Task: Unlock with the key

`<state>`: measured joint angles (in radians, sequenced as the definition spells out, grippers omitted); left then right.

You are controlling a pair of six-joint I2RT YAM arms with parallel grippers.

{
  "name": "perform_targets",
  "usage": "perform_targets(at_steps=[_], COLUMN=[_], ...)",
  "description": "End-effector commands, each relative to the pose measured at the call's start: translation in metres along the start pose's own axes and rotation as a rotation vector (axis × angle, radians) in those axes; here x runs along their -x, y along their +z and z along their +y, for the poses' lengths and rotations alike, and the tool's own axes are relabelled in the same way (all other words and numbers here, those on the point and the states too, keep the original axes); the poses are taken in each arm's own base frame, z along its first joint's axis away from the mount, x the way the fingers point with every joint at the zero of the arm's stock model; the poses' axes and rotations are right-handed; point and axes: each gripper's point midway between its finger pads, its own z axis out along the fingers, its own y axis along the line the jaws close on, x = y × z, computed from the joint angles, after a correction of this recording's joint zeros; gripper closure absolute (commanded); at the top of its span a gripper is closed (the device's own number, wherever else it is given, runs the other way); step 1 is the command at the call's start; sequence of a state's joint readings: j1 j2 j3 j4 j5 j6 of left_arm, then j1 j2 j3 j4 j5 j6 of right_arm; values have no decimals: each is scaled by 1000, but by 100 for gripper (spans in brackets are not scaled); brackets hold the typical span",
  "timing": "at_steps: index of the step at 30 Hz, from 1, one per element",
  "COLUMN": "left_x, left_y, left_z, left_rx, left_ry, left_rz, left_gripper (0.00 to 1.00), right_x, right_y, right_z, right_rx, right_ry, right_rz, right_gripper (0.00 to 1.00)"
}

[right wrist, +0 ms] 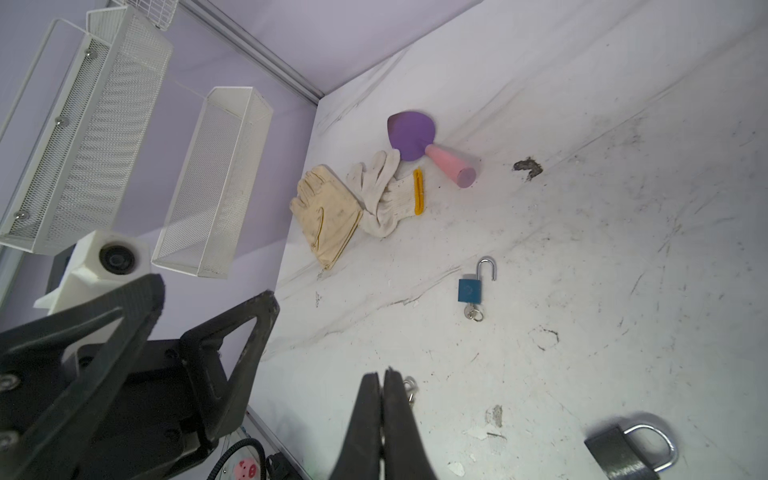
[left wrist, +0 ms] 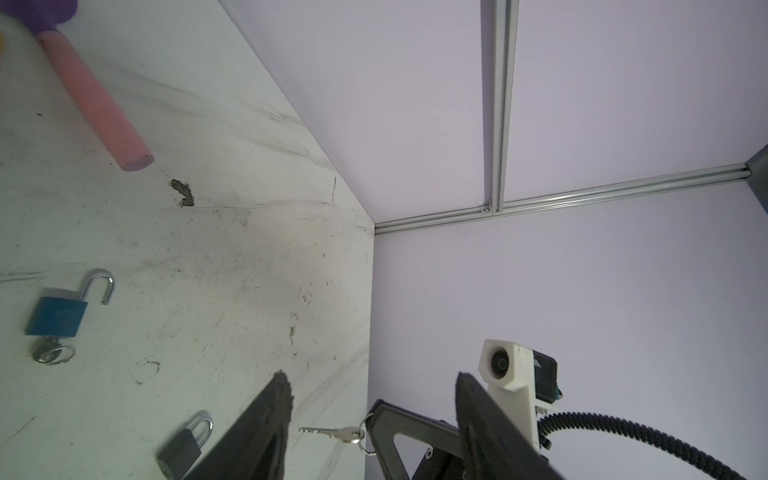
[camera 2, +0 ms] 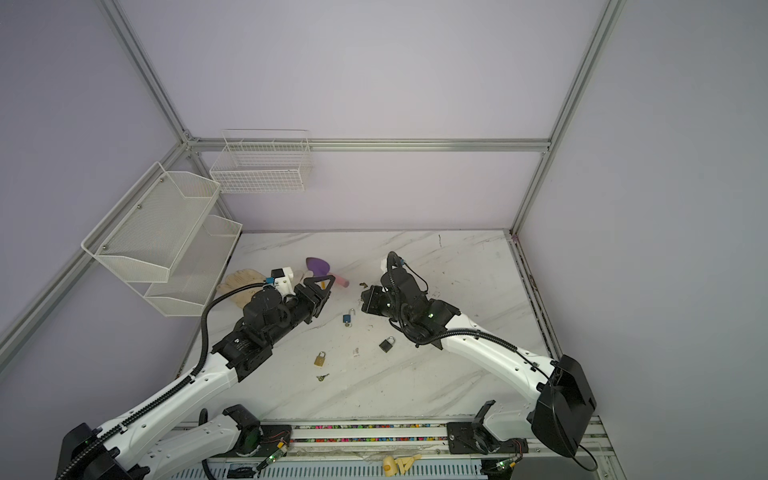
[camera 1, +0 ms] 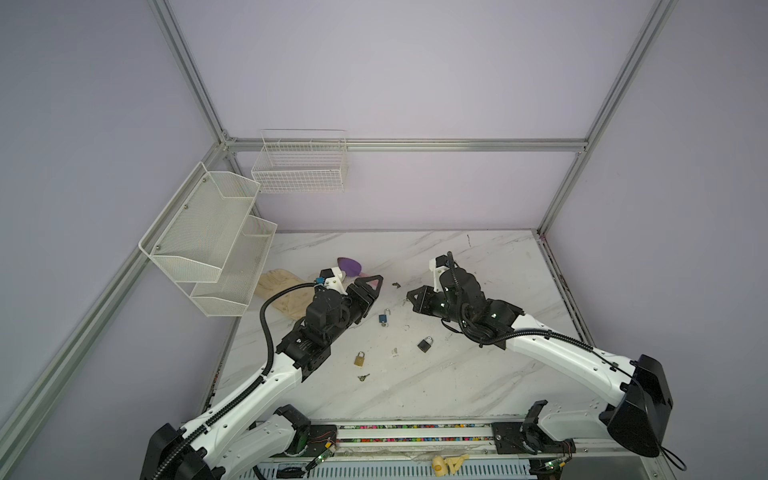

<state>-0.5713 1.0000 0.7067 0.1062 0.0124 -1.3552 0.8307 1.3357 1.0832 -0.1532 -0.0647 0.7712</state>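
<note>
My right gripper [right wrist: 382,374] is shut on a small silver key [left wrist: 332,433], which sticks out of its tip [camera 1: 409,296] above the table; only the key's ring [right wrist: 409,384] shows in the right wrist view. My left gripper [camera 1: 374,282] hangs open and empty opposite it, fingers [left wrist: 282,390] wide apart. Between the two, a blue padlock [camera 1: 383,318] lies with its shackle swung open and a key in it. A black padlock [camera 1: 424,345] and a brass padlock [camera 1: 360,359] lie nearer the front, shackles closed. A loose key [camera 1: 363,377] lies by the brass one.
Two work gloves [right wrist: 328,212] and a purple spatula with a pink handle [right wrist: 409,135] lie at the back left of the marble table [camera 1: 478,374]. White mesh shelves [camera 1: 208,237] and a wire basket [camera 1: 299,166] hang on the walls. A dark smudge [camera 1: 396,285] marks the table.
</note>
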Motion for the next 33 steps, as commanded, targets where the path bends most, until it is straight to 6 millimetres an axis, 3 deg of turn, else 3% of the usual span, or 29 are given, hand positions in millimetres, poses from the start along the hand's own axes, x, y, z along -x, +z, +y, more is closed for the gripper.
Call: perform_targets(at_steps=[1, 7, 12, 15, 19, 24, 33], left_x=[-6, -10, -7, -13, -13, -6, 16], left_y=[9, 19, 17, 14, 13, 12, -4], left_z=[-11, -18, -1, 22, 28, 33, 50], left_rx=[-72, -110, -66, -19, -65, -78, -71], left_ry=[-84, -119, -110, -285, -448, -538, -646], left_rz=[43, 70, 39, 43, 39, -3, -155], left_gripper=[37, 37, 37, 37, 37, 37, 38], right_x=[17, 29, 41, 37, 38, 32, 13], right_y=[-4, 0, -3, 5, 12, 31, 44], right_z=[15, 21, 30, 29, 37, 50, 71], right_rx=[38, 66, 74, 91, 165, 258, 363], right_ry=[-65, -102, -158, -215, -277, -288, -300], right_rz=[-38, -63, -98, -103, -145, -133, -125], right_gripper=[100, 100, 100, 100, 100, 100, 100])
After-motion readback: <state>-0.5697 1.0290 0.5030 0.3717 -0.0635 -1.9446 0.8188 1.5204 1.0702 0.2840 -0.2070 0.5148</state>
